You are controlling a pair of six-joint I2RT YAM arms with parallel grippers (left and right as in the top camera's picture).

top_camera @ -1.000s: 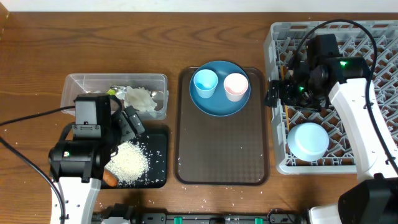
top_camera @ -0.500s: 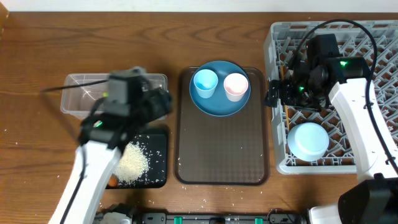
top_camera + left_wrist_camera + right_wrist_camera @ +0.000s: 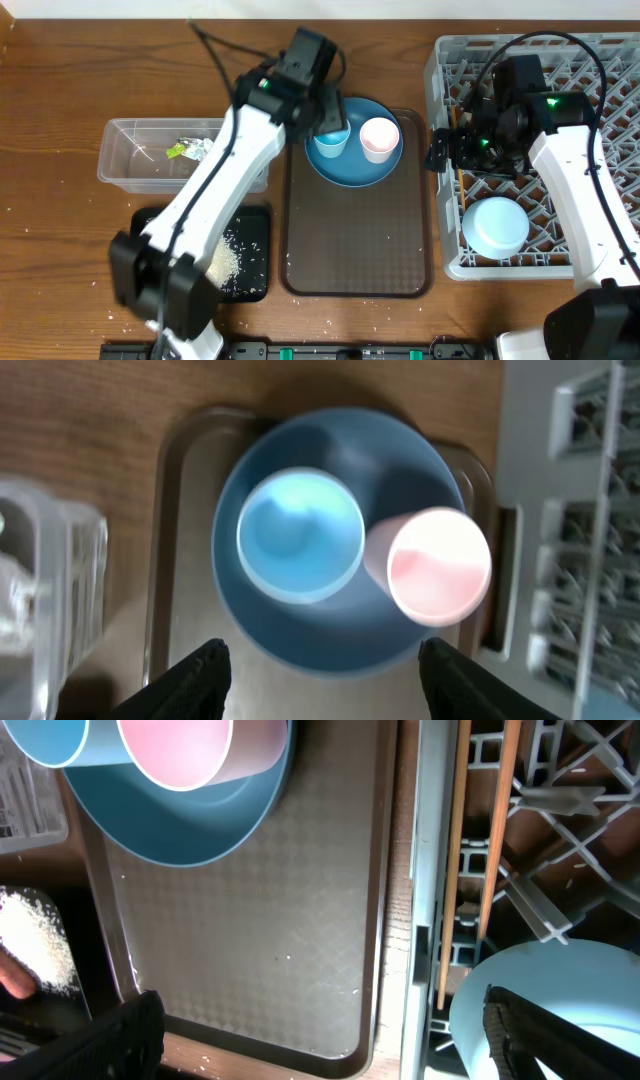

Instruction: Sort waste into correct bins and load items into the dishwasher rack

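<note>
My left gripper (image 3: pixel 327 118) is open and empty, hovering over the blue plate (image 3: pixel 352 168) on the brown tray. In the left wrist view its fingers (image 3: pixel 325 658) frame the plate (image 3: pixel 300 630), with the light-blue cup (image 3: pixel 300 535) and the pink cup (image 3: pixel 438 565) standing on it. My right gripper (image 3: pixel 438 155) is open and empty at the left edge of the grey rack (image 3: pixel 600 90). The pale bowl (image 3: pixel 497 226) sits in the rack. Two chopsticks (image 3: pixel 455 860) lie in the rack beside the bowl (image 3: pixel 560 1010). The carrot is hidden.
The clear tub (image 3: pixel 130 160) holds a yellow-green wrapper (image 3: pixel 179 150) and white paper (image 3: pixel 203 150). The black tray (image 3: pixel 255 225) holds rice (image 3: pixel 225 262). The brown serving tray (image 3: pixel 355 240) lies between the bins and the rack. Loose grains dot the table's front edge.
My left arm swung up and right from the black tray, across the tub, to above the blue plate. The right arm has not moved.
</note>
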